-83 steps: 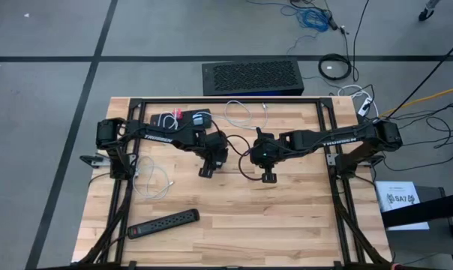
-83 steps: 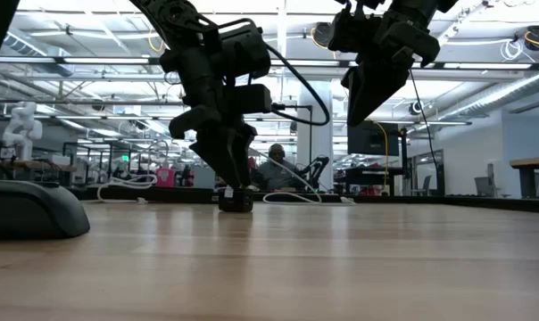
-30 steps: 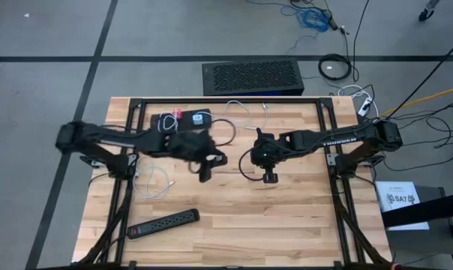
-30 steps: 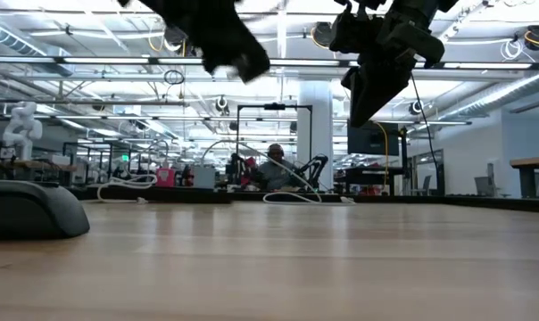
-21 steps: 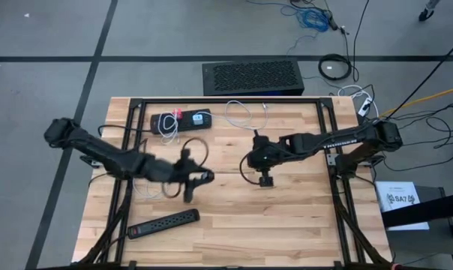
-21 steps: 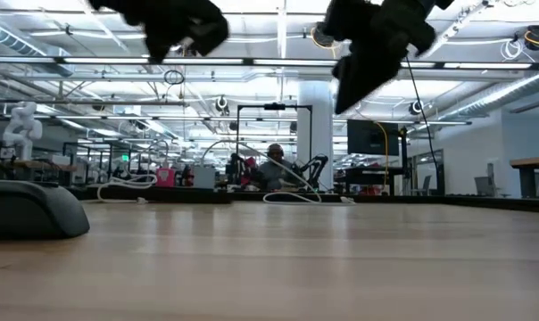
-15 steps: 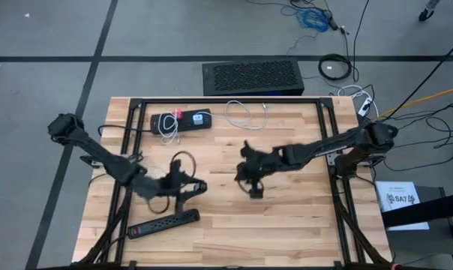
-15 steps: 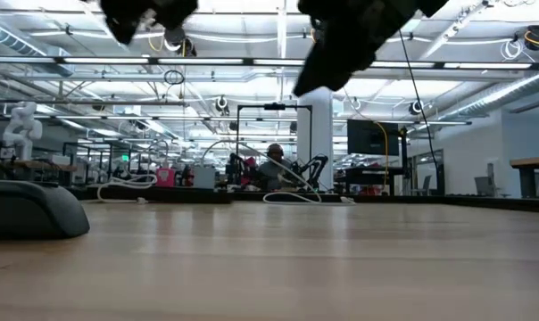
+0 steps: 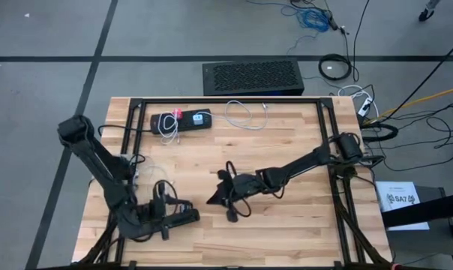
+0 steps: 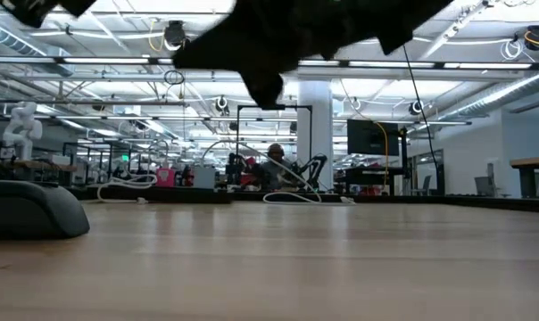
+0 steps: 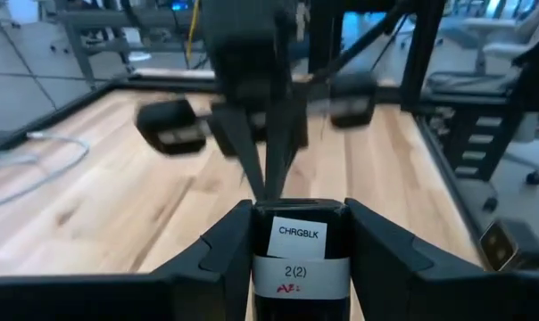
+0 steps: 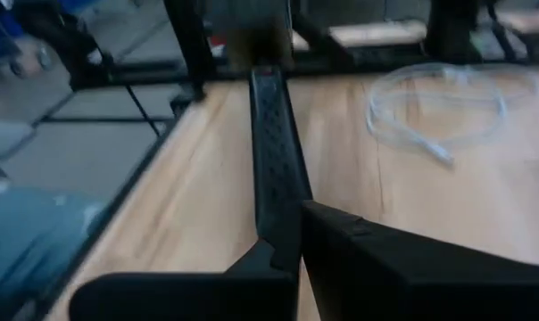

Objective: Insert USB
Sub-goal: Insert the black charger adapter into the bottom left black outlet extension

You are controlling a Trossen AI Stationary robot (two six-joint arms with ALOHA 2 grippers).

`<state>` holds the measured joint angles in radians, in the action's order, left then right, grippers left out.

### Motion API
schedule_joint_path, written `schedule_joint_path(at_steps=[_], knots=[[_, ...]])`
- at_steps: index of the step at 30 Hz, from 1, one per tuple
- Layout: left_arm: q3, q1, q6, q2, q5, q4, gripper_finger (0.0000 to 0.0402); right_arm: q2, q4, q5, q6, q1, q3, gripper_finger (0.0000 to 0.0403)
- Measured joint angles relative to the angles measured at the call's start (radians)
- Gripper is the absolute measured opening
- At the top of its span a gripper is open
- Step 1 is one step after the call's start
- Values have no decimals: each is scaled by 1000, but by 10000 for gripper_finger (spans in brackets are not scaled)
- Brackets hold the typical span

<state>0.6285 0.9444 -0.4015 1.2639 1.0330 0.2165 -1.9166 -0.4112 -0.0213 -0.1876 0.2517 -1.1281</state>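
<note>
A black charger block [image 11: 301,245] with white labels sits between the fingers of my left gripper [image 9: 183,217], which hovers at the table's near left above the black power strip [image 12: 269,152]. The strip lies flat on the wood; in the low view its end [image 10: 24,209] shows at the left. My right gripper [image 9: 213,199] is shut with nothing between its fingers. It hangs over the table's middle and points toward the strip and a white cable [image 12: 439,107]. In its own view the right gripper [image 12: 292,245] shows at the bottom. My left gripper pinches the charger block by its two opposite sides [image 11: 259,245], one finger [image 11: 220,254] on each. The fingers lie about level and point toward the table's right. The block is lifted clear of the table, its labelled face toward the wrist camera.
A second black strip with small devices [image 9: 181,121] and another white cable [image 9: 245,114] lie at the far edge. The black frame rails [image 9: 129,161] run along the table's sides. A black vented box [image 9: 250,77] stands on the floor beyond the table.
My left gripper has swung with the charger block from the table's middle toward the near left, rising, and now points right above the power strip. My right gripper has gone left and toward the near edge, tipping from pointing down to nearly level.
</note>
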Motion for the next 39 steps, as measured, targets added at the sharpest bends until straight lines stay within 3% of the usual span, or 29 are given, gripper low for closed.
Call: schedule_joint_path(at_steps=[5, 11, 15, 21, 27, 33, 39], knots=[[0, 48, -89, 106, 68, 2, 150, -55, 33, 4, 4, 19, -142, 0], [0, 113, -117, 130, 150, 12, 150, -62, 361, 18, 1, 25, -339, 31], [0, 119, -116, 130, 145, 12, 150, -62, 511, 38, 219, 48, -443, 84], [0, 118, -61, 130, 110, 37, 150, -62, 597, 129, 663, 116, -526, 156], [0, 86, 72, 129, 8, 209, 150, -62, 602, 182, 973, 137, -547, 185], [1, 33, 120, 128, -106, 266, 150, -62, 602, 179, 1100, 120, -547, 187], [1, -48, 124, 128, -193, 255, 150, -67, 603, 136, 1128, 123, -547, 187]])
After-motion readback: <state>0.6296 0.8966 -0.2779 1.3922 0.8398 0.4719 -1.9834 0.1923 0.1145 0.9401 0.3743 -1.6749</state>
